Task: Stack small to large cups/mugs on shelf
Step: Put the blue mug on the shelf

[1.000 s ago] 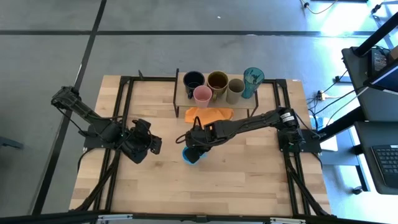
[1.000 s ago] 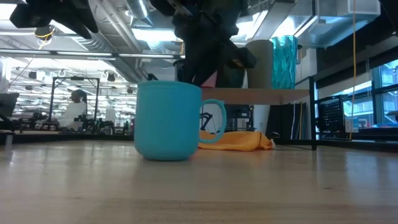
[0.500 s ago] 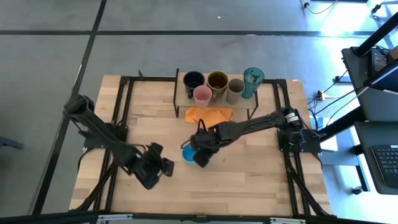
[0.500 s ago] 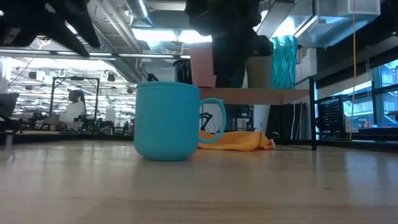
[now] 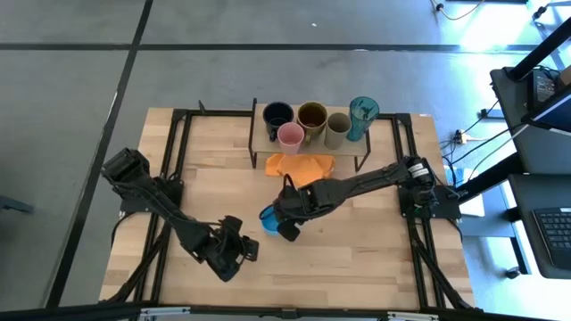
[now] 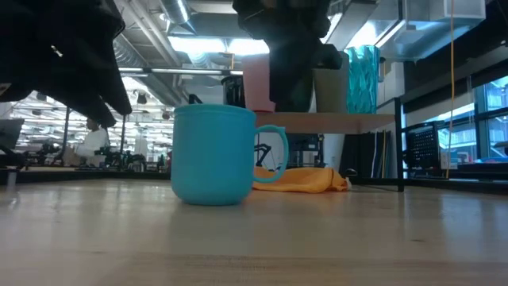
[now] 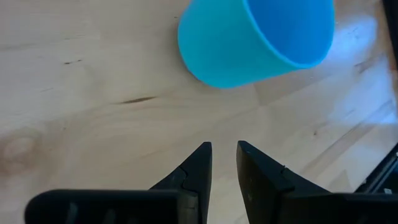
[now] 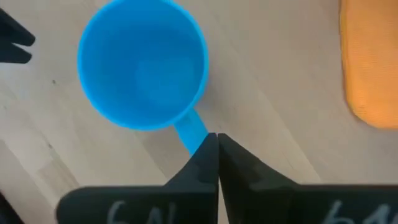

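the right gripper [image 8: 216, 140] is shut and empty above the handle of the light blue mug [image 8: 143, 73], upright on the tabletop [image 5: 357, 250] before the shelf [image 5: 308, 140]. the left gripper [image 7: 222, 155], fingers slightly parted and empty, hovers just beside the mug.

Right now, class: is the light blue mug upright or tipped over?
Upright: the light blue mug stands on its base, mouth upward, empty inside.

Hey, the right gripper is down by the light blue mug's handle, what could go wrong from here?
The right gripper has shut at the very end of the light blue mug's handle; the thin hold may slip or tilt the mug on lifting. The low wooden shelf already holds five cups, so placing may bump the pink cup. The orange cloth lies between.
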### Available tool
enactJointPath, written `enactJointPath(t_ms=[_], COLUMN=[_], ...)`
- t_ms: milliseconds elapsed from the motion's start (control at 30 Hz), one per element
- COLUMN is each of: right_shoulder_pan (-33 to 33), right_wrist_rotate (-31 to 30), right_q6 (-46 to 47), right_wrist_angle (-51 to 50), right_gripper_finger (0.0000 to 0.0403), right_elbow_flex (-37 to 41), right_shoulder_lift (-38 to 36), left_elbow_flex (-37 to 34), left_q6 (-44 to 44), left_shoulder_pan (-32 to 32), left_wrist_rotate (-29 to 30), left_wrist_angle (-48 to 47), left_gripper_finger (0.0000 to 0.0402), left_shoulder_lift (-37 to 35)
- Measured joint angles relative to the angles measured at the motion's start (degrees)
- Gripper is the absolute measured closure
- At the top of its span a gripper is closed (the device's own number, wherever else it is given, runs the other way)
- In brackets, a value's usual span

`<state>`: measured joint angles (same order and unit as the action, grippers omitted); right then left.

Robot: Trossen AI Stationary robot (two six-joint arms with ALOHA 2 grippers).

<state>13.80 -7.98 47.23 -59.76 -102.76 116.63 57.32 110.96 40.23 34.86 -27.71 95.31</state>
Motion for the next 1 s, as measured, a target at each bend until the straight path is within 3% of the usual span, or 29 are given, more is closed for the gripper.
enactJointPath(t_ms=[400, 1000], right_shoulder_pan=[-0.07, 2.14], right_wrist_rotate=[0.55, 7.96], right_q6=[-1.00, 0.23], right_wrist_angle=[1.40, 6.74], right_gripper_finger=[0.0400, 0.0400], right_elbow_flex=[0.02, 0.02], right_shoulder_lift=[4.56, 4.62], left_elbow_flex=[0.00, 0.00], left_q6=[-1.09, -10.99], left_shoulder_pan=[-2.54, -9.69], left_wrist_rotate=[0.49, 0.35], left_wrist_angle=[0.06, 0.01], left_gripper_finger=[0.0333, 0.0333], left_shoulder_lift=[0.00, 0.00])
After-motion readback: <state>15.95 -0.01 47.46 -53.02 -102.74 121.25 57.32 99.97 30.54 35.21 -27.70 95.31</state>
